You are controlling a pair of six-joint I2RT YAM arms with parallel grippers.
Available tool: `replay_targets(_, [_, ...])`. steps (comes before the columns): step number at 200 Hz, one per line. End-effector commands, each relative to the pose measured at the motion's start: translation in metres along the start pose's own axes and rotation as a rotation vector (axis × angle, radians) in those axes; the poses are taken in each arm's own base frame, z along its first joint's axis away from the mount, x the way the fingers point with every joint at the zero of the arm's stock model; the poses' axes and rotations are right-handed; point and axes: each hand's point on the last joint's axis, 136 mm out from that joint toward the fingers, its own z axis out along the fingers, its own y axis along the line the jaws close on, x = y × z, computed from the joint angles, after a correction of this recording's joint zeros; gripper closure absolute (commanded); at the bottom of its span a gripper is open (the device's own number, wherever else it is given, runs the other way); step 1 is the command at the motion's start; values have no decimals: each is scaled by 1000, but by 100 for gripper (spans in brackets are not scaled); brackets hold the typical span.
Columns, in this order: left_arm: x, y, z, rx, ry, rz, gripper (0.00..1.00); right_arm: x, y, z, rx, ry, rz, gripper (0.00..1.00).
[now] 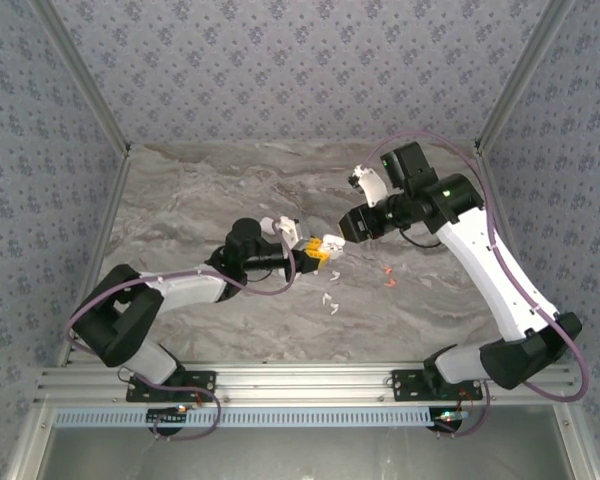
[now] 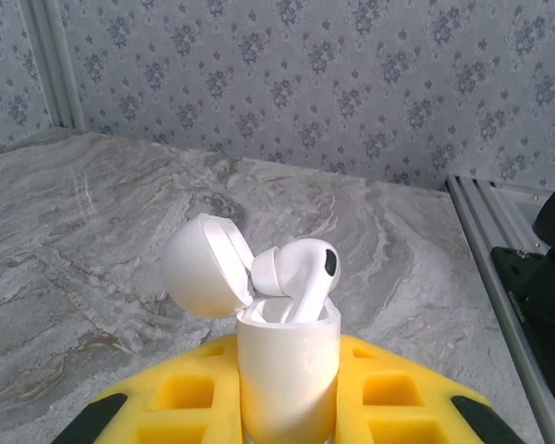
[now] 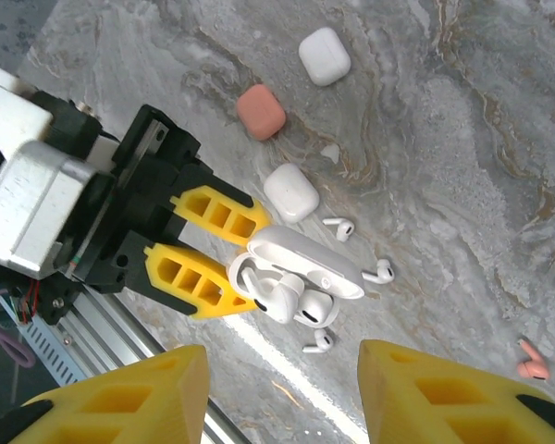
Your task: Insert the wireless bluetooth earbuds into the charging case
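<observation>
As left gripper clamps case, white stemmed earbud seemingly half-seated, right gripper spread

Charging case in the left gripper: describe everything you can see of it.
The charging case is glossy white plastic with rounded edges, clamped upright in the left gripper, above the marble table. Its hinged lid is swung open to one side. One white earbud sits stem-down in a well, head and part of the stem proud of the rim.

Marbled tabletop, seemingly papered floral walls
</observation>
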Motion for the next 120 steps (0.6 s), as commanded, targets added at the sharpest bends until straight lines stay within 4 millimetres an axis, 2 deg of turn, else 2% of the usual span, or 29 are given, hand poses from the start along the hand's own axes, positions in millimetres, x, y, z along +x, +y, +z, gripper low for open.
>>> replay_targets(1, [-19,-4,0,28,-96,-5,100,4,-5,0,-6,-20,40,52])
replay_targets(25, [-25,-2,0,25,-125,-12,100,5,-7,0,-34,-51,64,49])
replay_targets(72, [-37,-2,-2,25,-165,-13,100,22,-14,9,-31,-6,90,39])
replay_targets(95, [-42,-2,-3,27,-181,-13,100,16,-13,7,-42,-34,109,32])
replay_targets(120, [-49,-1,-7,18,-215,-12,100,4,-12,-7,-84,-111,148,25])
